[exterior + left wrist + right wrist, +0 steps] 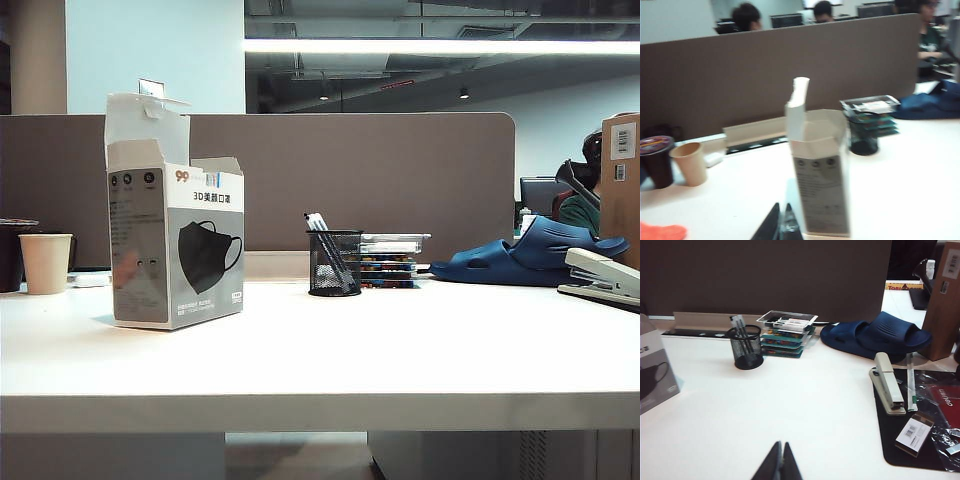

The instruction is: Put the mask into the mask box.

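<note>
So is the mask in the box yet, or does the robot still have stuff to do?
Can't tell. No loose mask shows anywhere. The mask box stands upright, its top flaps open. Both grippers are shut: left gripper most likely on something thin, beside the box, right gripper empty over bare table. If the mask is inside, nothing's left.

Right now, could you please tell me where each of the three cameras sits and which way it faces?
Exterior view: low at the table edge, facing the grey partition; tall grey-and-white cardboard mask box left, black mesh pen cup centre; no arm shows.
Left wrist view: above the table, facing the open box; shut left gripper shows.
Right wrist view: above the table, facing the blue rubber clog and stapler; shut right gripper shows.
All three share the pen cup.
</note>
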Robot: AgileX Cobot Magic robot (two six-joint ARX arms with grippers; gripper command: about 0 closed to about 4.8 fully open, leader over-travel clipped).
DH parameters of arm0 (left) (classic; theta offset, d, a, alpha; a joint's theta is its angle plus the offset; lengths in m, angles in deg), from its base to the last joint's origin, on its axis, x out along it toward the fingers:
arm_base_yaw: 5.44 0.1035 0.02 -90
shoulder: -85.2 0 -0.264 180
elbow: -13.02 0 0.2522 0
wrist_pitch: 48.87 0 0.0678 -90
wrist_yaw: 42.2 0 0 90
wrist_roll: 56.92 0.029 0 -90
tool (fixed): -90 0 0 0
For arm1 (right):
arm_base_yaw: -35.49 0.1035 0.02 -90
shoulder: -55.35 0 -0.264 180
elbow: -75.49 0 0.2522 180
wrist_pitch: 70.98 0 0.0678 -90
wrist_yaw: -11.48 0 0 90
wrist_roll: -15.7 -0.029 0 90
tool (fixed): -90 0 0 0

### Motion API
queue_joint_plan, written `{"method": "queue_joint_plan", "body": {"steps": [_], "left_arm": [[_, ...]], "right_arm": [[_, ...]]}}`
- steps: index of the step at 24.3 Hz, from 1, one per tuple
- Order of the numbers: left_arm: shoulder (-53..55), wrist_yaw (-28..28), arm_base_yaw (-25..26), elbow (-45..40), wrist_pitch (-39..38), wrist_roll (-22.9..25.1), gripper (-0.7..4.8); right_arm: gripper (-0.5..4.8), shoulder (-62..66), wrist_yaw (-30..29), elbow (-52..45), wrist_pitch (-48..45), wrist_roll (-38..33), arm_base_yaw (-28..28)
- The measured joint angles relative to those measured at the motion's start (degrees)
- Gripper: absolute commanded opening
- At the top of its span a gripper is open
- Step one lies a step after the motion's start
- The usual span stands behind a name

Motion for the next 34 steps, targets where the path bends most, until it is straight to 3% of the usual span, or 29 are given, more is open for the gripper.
{"method": "queue_joint_plan", "body": {"steps": [5, 8, 15, 27, 34], "left_arm": [[-0.04, 5.4, 0.0, -6.1, 6.34, -0.39, -0.05], [-0.02, 6.32, 0.0, -11.08, 11.58, -2.05, -0.05], [-0.02, 6.32, 0.0, -17.46, 18.73, -4.28, -0.05], [-0.02, 6.32, 0.0, -22.01, 22.97, -4.28, -0.05], [-0.02, 6.29, 0.0, -21.99, 24.09, -4.28, -0.05]], "right_arm": [[-0.02, -4.24, -0.66, -9.31, -5.22, -2.1, 0.0], [-0.02, -6.05, -0.7, -15.56, -12.41, -2.86, 0.02], [-0.02, -6.32, -0.72, -20.96, -17.53, -2.97, 0.04], [-0.02, -6.32, 1.66, -30.4, -27.39, -2.93, 0.04], [-0.01, -6.32, 8.13, -30.84, -27.67, -2.86, 0.04]]}}
